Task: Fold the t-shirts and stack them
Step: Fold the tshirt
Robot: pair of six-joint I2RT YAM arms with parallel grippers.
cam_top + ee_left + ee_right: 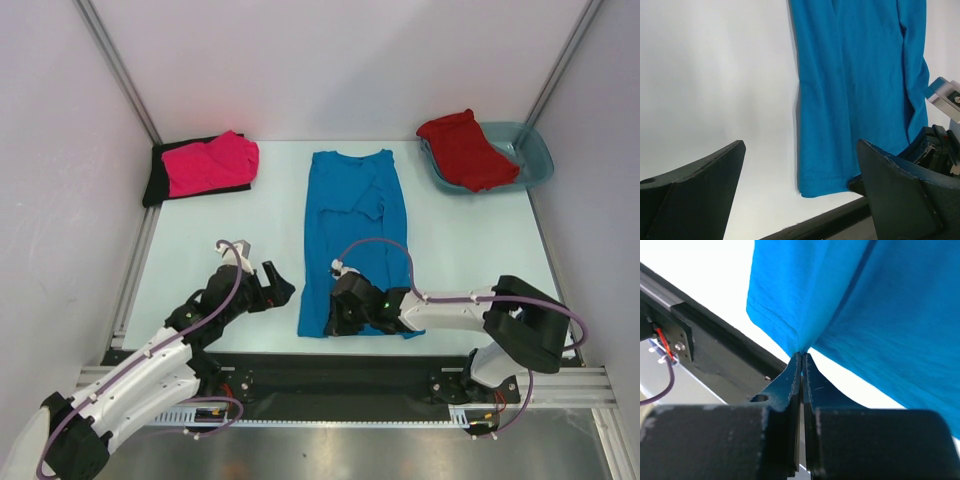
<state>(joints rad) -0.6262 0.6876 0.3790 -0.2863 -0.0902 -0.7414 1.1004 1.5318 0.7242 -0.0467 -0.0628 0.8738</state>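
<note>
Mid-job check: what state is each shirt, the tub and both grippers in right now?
blue t-shirt: laid flat, partly folded, near hem pinched
pink t-shirt: folded, atop black
black t-shirt: under pink, mostly hidden
red t-shirt: crumpled, in tub
teal tub: holding red t-shirt
left gripper: open, empty
right gripper: shut on blue t-shirt's hem

1. You have a translucent teal tub (pixel 537 162) at the far right corner of the white table (pixel 470 240), close to the right wall.
2. Pale walls (pixel 340 60) box the table in on three sides, with metal posts (pixel 118 75) at the back corners.
3. A black rail (pixel 330 372) runs along the near edge, and brushed metal (pixel 350 450) lies in front of it.
</note>
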